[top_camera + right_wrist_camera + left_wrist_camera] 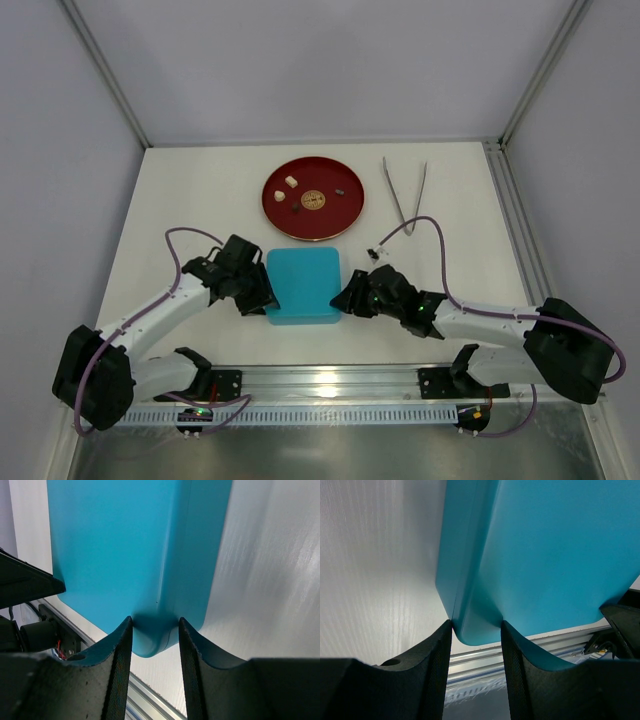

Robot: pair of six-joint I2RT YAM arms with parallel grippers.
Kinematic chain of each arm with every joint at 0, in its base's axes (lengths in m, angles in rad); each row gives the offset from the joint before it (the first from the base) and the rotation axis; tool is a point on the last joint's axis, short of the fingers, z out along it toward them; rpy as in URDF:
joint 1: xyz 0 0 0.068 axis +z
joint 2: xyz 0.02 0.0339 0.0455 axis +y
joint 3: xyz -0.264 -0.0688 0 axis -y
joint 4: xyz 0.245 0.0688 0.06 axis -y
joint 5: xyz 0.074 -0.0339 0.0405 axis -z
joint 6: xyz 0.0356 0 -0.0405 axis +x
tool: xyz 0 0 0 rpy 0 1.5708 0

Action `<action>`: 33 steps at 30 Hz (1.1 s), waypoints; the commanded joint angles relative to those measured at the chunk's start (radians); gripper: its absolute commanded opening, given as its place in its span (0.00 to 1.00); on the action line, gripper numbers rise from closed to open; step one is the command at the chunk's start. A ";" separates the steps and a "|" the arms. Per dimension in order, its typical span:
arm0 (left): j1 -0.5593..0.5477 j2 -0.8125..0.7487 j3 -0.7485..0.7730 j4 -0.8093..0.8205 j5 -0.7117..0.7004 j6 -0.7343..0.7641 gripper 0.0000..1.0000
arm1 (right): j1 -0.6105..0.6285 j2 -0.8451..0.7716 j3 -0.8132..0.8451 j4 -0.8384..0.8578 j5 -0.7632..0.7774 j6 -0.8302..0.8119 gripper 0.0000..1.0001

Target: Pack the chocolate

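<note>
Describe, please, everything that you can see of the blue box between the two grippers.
The blue box is flat and square with rounded corners, of smooth matte turquoise plastic, with a seam round its side. It lies flat on the white table, between the arms' bases and the red plate. The left gripper and right gripper each clamp a near corner.

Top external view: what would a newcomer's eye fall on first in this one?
The turquoise box stands out at the near middle of the table, with the left gripper and right gripper each apparently pinching one of its near corners. Behind it sits a red plate holding a few tiny chocolate pieces. Metal tongs lie to the plate's right.
</note>
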 commanded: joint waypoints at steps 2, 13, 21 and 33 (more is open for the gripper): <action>-0.006 0.044 -0.058 -0.038 -0.053 0.015 0.43 | 0.010 0.080 -0.091 -0.333 0.029 -0.058 0.07; -0.005 0.016 0.006 -0.100 -0.088 0.050 0.56 | 0.010 0.011 0.031 -0.454 0.070 -0.099 0.33; -0.005 -0.009 0.155 -0.182 -0.138 0.116 0.73 | -0.014 -0.094 0.149 -0.558 0.087 -0.147 0.53; 0.035 -0.101 0.384 -0.278 -0.296 0.257 0.96 | -0.151 -0.287 0.533 -0.758 0.122 -0.328 1.00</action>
